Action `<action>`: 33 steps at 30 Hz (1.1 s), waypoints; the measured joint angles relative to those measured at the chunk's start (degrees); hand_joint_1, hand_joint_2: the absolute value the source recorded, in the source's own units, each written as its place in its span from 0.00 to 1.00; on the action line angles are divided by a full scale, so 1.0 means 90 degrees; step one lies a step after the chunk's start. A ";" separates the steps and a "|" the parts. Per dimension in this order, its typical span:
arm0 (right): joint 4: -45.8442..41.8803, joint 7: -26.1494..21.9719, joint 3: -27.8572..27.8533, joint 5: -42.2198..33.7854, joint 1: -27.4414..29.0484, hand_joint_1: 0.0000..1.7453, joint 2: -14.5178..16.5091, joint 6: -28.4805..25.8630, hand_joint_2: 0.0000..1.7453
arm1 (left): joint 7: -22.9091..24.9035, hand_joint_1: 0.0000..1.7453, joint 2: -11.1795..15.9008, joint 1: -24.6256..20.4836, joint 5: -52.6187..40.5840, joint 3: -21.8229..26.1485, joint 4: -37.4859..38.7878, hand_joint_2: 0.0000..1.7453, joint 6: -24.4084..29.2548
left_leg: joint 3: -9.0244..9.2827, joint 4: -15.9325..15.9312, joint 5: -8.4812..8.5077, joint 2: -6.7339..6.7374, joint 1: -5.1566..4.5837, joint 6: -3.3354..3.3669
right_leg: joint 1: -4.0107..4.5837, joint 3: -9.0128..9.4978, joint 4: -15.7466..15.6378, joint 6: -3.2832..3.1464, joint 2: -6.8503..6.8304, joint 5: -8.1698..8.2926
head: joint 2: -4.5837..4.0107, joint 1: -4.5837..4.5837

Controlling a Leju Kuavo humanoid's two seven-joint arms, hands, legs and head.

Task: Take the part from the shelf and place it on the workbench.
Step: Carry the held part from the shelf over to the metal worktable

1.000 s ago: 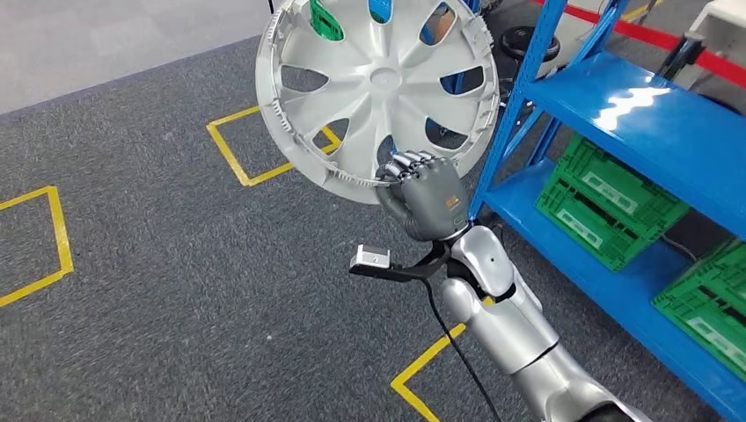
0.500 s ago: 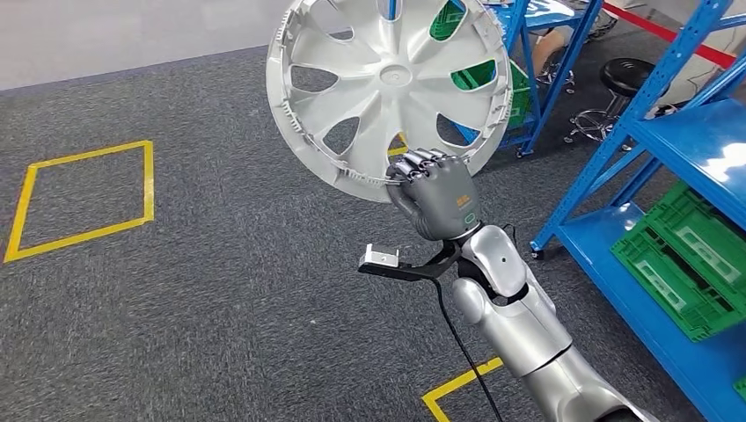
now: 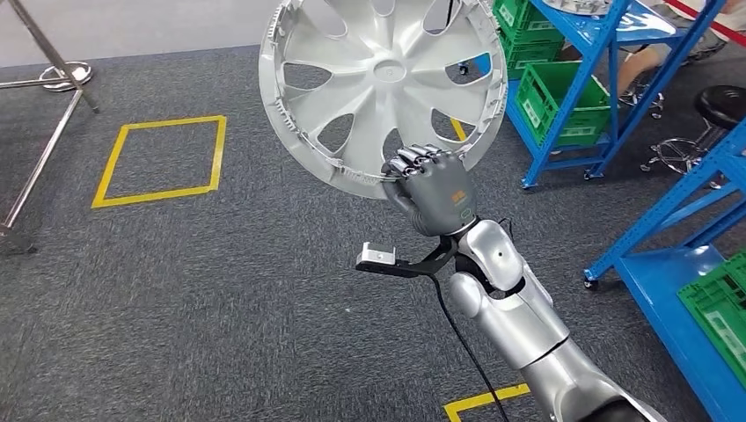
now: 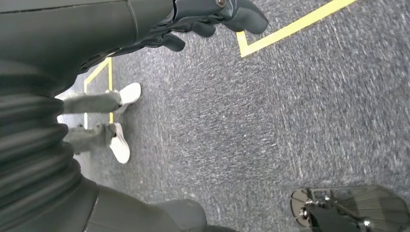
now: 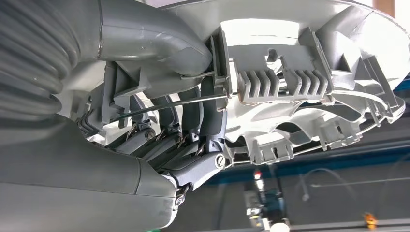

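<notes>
Head view: a silver-grey plastic wheel cover (image 3: 383,79), round, with a plain hub disc at its centre and teardrop openings between broad spokes, stands nearly upright in the air above dark grey carpet (image 3: 220,290). Small ribbed clips line its rim. The robot's right hand (image 3: 431,189) grips the cover at its lower rim, dark fingers (image 3: 412,162) curled over the edge and a silver forearm (image 3: 519,325) rising from the bottom of the picture. A black bracket with a small wrist camera (image 3: 376,258) juts from the wrist, a cable hanging below it.

Right wrist view shows the grip close up: the thick grey thumb (image 5: 154,41) presses one face of the rim while the darker fingers (image 5: 183,116) wrap the other, closed tight on the ribbed edge of the wheel cover (image 5: 300,87).

Left wrist view looks down on carpet, where the left hand (image 4: 212,17) hangs with its fingers bent and apart, holding nothing. A person's white shoes (image 4: 121,140) and grey trouser legs stand near yellow floor tape (image 4: 290,29).

Behind the cover, blue shelving (image 3: 607,97) carries green crates (image 3: 563,101), a black stool (image 3: 717,114) stands beside it, and a yellow taped square (image 3: 163,163) marks the floor to the left, near a metal stand (image 3: 44,114).
</notes>
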 joint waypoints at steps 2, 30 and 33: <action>0.0074 -0.0006 0.0025 -0.0013 -0.0074 1.00 0.0025 -0.0038 1.00 | -0.0008 0.00 0.0006 0.0001 0.0019 0.0000 -0.0002 1.00 0.0016 | -0.0008 -0.0040 0.0014 -0.0060 -0.0018 0.0111 | 0.0014 0.0011 0.0021 0.0072 -0.0131 -0.0029 | 0.0000 0.0013; 0.0309 0.0047 0.0161 -0.0050 -0.0308 1.00 0.0163 0.0001 1.00 | -0.0167 0.00 0.0119 0.0015 0.0055 0.0005 -0.0003 1.00 0.0058 | -0.0037 0.0104 -0.0021 -0.0037 0.0023 -0.0065 | -0.0027 -0.0038 0.0003 0.0016 -0.0015 0.0027 | 0.0000 0.0037; 0.0309 0.0044 0.0169 -0.0052 -0.0318 1.00 0.0171 -0.0001 1.00 | -0.0168 0.00 0.0115 0.0014 0.0055 0.0005 -0.0004 1.00 0.0056 | -0.0004 -0.0004 0.0001 -0.0114 0.0004 0.0104 | 0.0000 -0.0012 0.0038 0.0114 -0.0207 -0.0019 | 0.0000 0.0059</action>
